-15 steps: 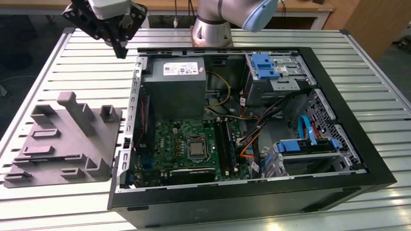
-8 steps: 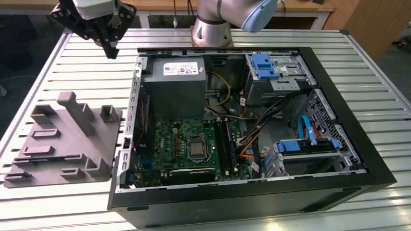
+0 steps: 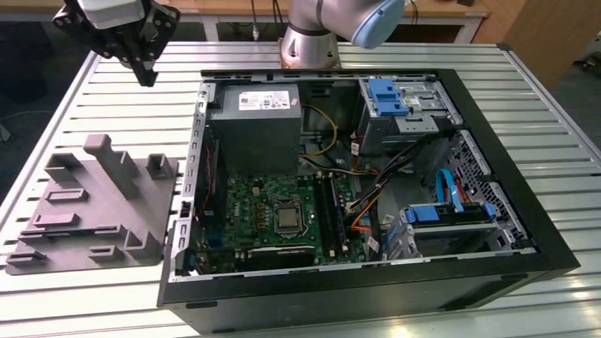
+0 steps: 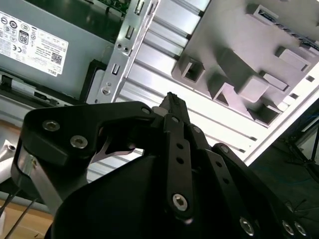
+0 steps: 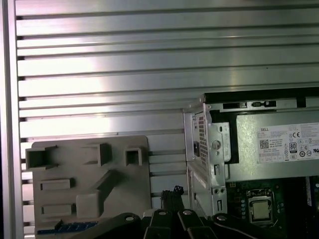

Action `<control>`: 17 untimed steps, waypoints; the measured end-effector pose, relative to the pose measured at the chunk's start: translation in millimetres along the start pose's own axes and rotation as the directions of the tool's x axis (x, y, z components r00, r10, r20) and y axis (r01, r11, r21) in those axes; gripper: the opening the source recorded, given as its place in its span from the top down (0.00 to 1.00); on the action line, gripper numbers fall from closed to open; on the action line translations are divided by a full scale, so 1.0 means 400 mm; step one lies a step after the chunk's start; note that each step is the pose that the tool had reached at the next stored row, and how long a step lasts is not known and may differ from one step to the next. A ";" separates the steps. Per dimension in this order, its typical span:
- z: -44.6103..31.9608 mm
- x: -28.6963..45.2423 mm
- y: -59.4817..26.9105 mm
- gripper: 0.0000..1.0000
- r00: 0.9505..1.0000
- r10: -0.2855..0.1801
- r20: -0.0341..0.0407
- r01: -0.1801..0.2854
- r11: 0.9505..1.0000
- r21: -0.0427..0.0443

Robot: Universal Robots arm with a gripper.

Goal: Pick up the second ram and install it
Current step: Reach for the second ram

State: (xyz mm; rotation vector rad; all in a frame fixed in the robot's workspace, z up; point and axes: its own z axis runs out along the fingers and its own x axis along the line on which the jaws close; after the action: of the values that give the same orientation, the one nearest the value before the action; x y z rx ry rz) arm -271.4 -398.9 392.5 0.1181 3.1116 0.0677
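My gripper (image 3: 146, 74) hangs above the slatted table, off the far left corner of the open computer case (image 3: 526, 232) in the exterior view. Its fingertips (image 4: 171, 99) press together with nothing between them. A thin bluish strip that looks like the second ram (image 5: 67, 228) lies along the near edge of the grey fixture block (image 5: 89, 184) in the first wrist view. The gripper (image 5: 174, 191) is well above it and apart from it. The black memory slots (image 3: 329, 211) run beside the processor socket (image 3: 284, 215) on the green motherboard.
The grey power-supply box (image 3: 255, 123) sits at the case's far left. Blue drive brackets (image 3: 387, 95) and a blue ribbon cable (image 3: 449, 186) fill the case on the exterior view's right. The fixture block (image 3: 94, 204) stands left of the case. The arm's base (image 3: 310, 42) is behind the case.
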 end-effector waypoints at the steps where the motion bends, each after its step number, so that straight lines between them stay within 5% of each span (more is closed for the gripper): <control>1: 0.000 0.007 -0.001 0.90 1.000 0.000 0.000 0.000 1.000 0.000; 17: -0.002 0.115 -0.009 0.90 1.000 0.000 0.000 0.000 1.000 0.000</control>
State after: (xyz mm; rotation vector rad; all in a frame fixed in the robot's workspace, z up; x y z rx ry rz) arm -317.7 -398.9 391.8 0.1180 3.1115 0.0677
